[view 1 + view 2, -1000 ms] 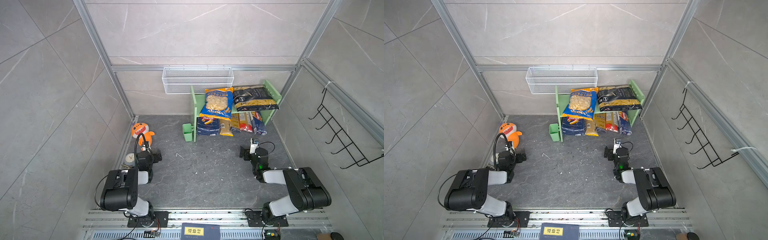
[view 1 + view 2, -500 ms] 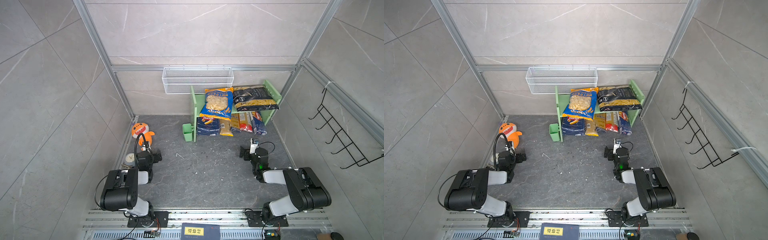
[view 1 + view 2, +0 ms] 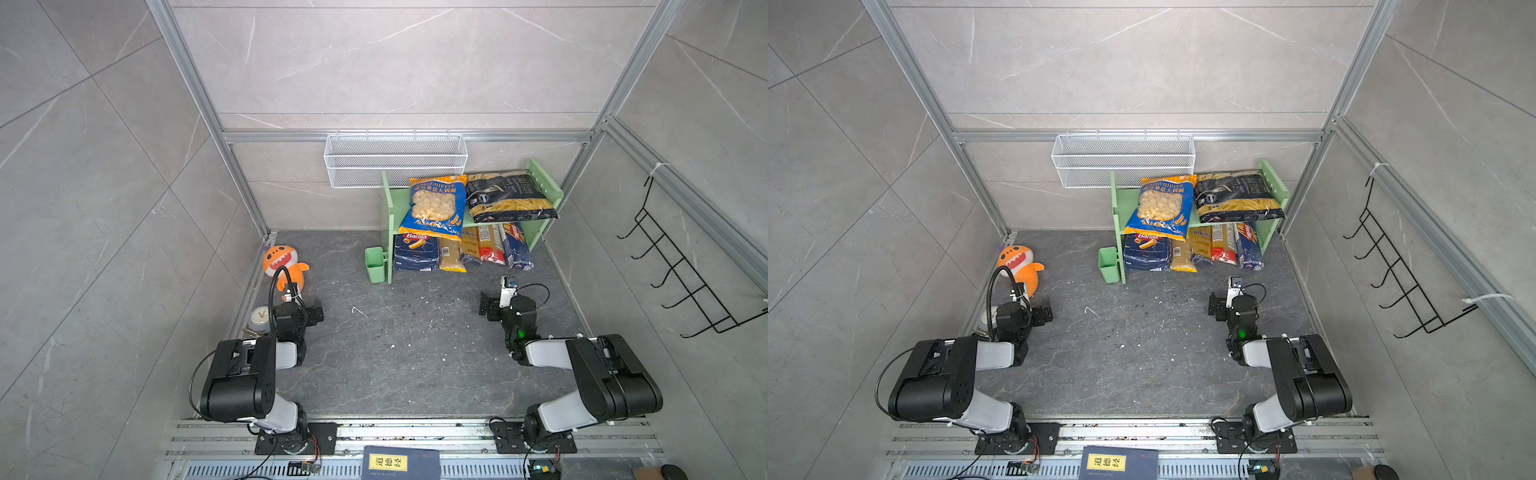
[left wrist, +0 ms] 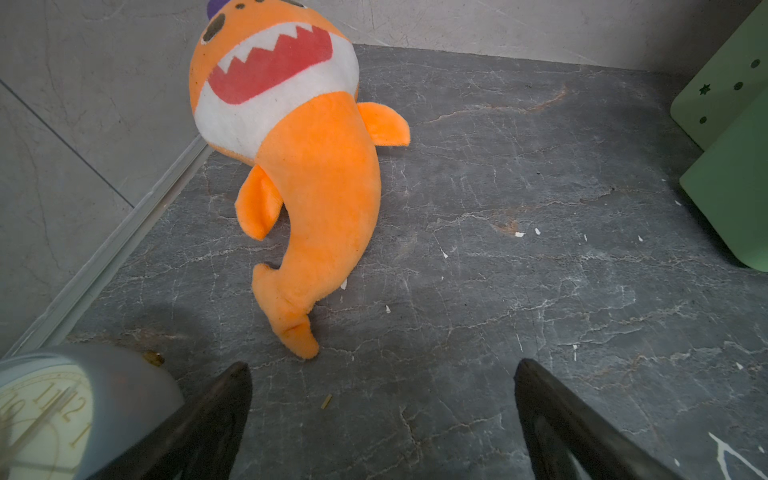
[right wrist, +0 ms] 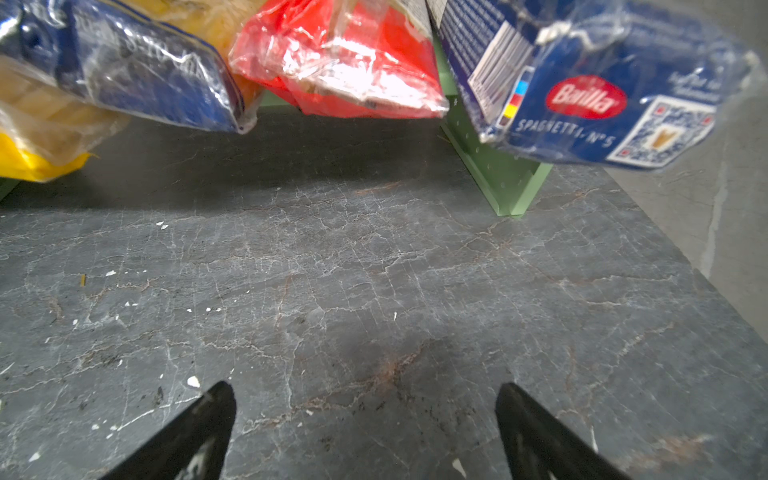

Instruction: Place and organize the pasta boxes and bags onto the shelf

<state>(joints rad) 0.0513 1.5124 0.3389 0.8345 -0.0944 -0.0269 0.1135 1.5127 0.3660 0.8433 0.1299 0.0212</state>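
Since pasta boxes (image 3: 415, 251) and bags (image 3: 434, 205) fill the shelf (image 3: 545, 183), left gripper (image 4: 382, 368) and right gripper (image 5: 365, 388) gape empty; task looks done.

rigatoni box (image 3: 417, 254): top hidden under orecchiette bag (image 3: 434, 208) | clock (image 4: 45, 415): blurred, cut by edge | book (image 3: 419, 465): cut off

Both top views are bright and evenly lit from overhead and sharp throughout, with only short, soft shadows on the surface (image 3: 415, 340) beneath the shelf (image 3: 545, 185). In the right wrist view the red spaghetti pack (image 5: 332, 62) carries white glare on its film, the dark blue spaghetti pack (image 5: 590, 99) looks slightly soft, and a deep shadow lies below them. In the left wrist view the clock (image 4: 54, 411) is blurred, while the plush toy (image 4: 316, 174) is crisp and casts a faint shadow.
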